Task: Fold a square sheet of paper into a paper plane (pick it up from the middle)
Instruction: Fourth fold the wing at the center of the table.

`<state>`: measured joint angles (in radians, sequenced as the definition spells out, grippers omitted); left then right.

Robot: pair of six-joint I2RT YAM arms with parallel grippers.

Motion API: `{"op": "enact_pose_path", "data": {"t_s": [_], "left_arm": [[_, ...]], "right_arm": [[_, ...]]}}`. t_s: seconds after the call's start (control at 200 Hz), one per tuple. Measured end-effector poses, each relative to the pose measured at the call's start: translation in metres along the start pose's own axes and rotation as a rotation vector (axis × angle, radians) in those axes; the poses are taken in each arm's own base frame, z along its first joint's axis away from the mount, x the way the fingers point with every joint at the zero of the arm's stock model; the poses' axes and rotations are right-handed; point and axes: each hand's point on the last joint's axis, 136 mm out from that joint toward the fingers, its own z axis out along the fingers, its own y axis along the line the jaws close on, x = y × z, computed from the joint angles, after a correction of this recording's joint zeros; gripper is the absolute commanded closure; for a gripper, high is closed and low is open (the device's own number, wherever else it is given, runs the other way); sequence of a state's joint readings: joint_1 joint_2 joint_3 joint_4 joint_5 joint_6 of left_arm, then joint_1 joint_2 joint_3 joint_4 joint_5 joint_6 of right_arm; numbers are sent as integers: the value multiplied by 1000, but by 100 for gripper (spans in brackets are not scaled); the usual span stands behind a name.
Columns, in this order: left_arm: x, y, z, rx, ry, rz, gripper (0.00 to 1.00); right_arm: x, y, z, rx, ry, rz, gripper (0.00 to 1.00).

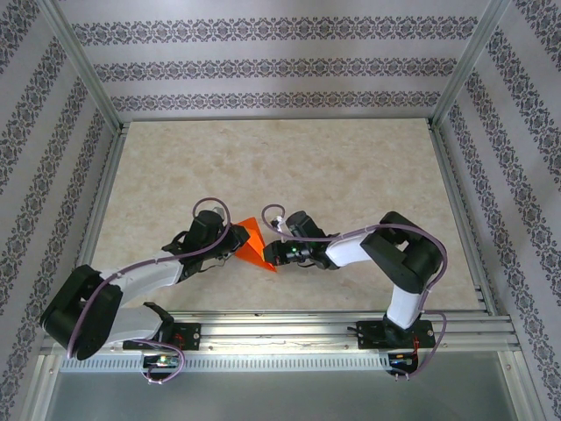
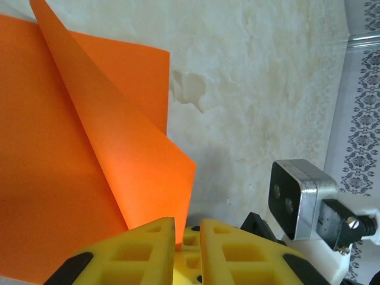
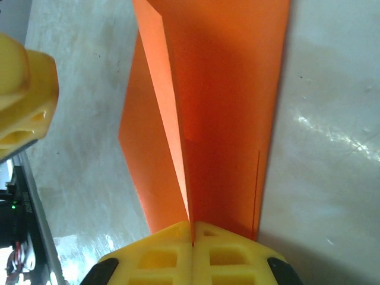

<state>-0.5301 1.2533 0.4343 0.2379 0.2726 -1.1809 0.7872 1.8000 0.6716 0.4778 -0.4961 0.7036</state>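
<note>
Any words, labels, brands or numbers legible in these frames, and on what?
No text can be read anywhere.
On the paper: nothing, plain orange.
On the wallpaper: ornament bands, no letters.
On the wrist camera: no legible label.

The top external camera sits above and behind the arm bases (image 1: 394, 333), looking down and forward over the whole bench (image 1: 351, 167) from far enough off to take in the patterned walls (image 1: 263, 66). The left wrist camera sits just behind the left fingers (image 2: 136, 249), which cross its lower edge. It looks from very close over the square sheet of paper (image 2: 53, 178), with the right wrist camera's silver housing (image 2: 297, 196) at its right. The right wrist camera looks past the right fingers (image 3: 225, 255), equally close, at the same sheet from the opposite side, with the left fingers at its left edge. All three views share the sheet and the bench around it.
</note>
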Motion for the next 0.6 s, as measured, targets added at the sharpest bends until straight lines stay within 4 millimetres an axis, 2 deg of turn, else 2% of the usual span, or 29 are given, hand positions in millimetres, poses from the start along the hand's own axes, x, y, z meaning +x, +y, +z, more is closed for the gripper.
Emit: {"op": "enact_pose_path", "data": {"t_s": [0.375,0.6], "left_arm": [[6,12,11,-37,39,-11,86],[7,6,22,-19,66,-8,86]], "right_arm": [[1,-2,2,-24,30,80,100],[1,-2,2,-25,27,100,100]]}}
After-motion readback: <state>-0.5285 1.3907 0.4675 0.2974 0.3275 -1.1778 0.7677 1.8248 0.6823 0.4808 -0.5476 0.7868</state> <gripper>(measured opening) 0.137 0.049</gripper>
